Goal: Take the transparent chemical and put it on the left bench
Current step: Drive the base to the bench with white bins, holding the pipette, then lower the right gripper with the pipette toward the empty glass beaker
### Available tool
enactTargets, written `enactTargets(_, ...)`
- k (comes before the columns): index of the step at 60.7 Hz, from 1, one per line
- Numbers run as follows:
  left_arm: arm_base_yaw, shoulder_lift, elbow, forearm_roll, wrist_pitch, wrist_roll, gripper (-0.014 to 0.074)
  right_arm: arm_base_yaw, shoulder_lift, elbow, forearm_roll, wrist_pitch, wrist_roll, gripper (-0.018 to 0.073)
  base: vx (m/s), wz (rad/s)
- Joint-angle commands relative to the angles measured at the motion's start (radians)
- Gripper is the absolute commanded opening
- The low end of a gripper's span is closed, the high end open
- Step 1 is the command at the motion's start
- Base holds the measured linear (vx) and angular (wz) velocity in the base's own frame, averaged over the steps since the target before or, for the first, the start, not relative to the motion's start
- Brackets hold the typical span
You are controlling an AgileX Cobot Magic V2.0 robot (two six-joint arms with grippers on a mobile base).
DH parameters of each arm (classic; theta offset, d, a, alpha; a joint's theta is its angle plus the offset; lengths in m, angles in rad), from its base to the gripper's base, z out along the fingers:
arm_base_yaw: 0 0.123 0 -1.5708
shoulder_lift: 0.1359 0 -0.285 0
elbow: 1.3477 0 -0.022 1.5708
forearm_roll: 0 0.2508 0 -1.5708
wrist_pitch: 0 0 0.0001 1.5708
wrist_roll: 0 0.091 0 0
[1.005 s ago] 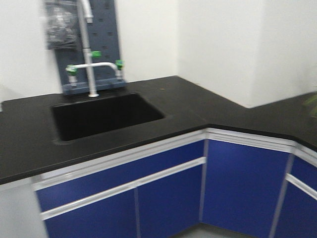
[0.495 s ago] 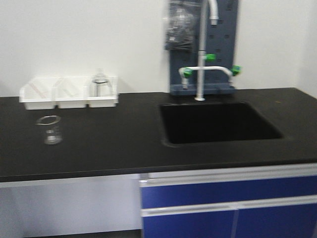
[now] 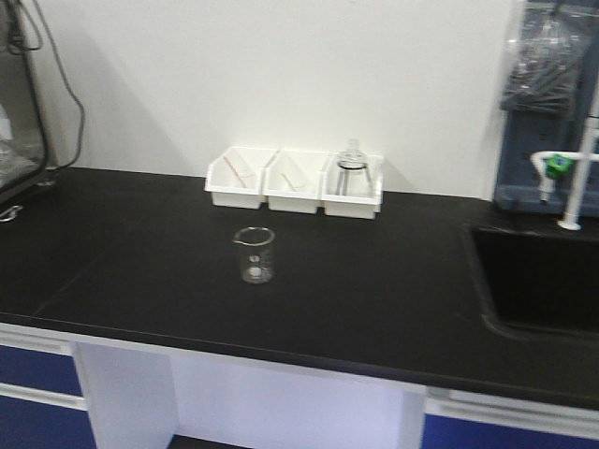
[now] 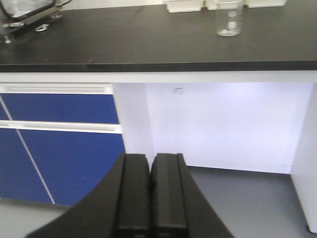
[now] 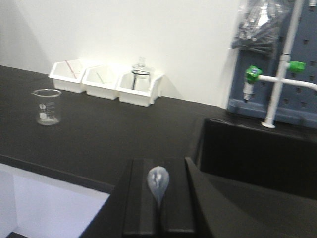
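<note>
Stretching wide and black, the bench [image 3: 140, 271] offers open surface on every side of the beaker [image 3: 255, 254]. The beaker stands upright, well in from the front edge and apart from the three white bins [image 3: 294, 180] lined up against the wall [image 3: 281, 75]. To the right the top drops into a sink [image 3: 538, 281], whose near-left corner is the closest edge to the right gripper [image 5: 158, 198]. Behind the sink a white tap [image 5: 282, 74] rises in front of a grey rack [image 3: 519, 159].

The right gripper is clamped on the pipette [image 5: 158, 181]. Only its clear bulb shows, lying on the seam where the two fingers meet, and the stem is hidden between them. How high the gripper sits above the bench cannot be told.

The left gripper [image 4: 149, 198] hangs above bench level with its fingers pressed together and nothing between them. It faces the white panel under the bench, with a blue cabinet [image 4: 59, 148] to one side and grey floor [image 4: 247, 198] below.

At the far left, a device [image 3: 19, 122] with a trailing cable [image 3: 70, 112] is cut off by the frame. The bins' contents are blurred: a thin reddish item in the left one, something faint in the middle, and a glass vessel [image 3: 350, 168] in the right. The rack's top is covered by a crumpled bag that is hard to make out.
</note>
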Motion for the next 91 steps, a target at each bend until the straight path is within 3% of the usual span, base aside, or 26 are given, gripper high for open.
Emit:
enactTargets(1, -0.002, -0.019, 0.016, -0.001, -0.078, -0.008, -0.0003, -0.005, 0.008, -0.028, -0.001, -0.065, -0.005, -0.0004, 0.26, 0.38)
enactTargets(91, -0.002, -0.019, 0.016, -0.001, -0.078, -0.008, -0.0003, -0.005, 0.008, -0.028, 0.000, -0.065, -0.005, -0.0004, 0.26, 0.01)
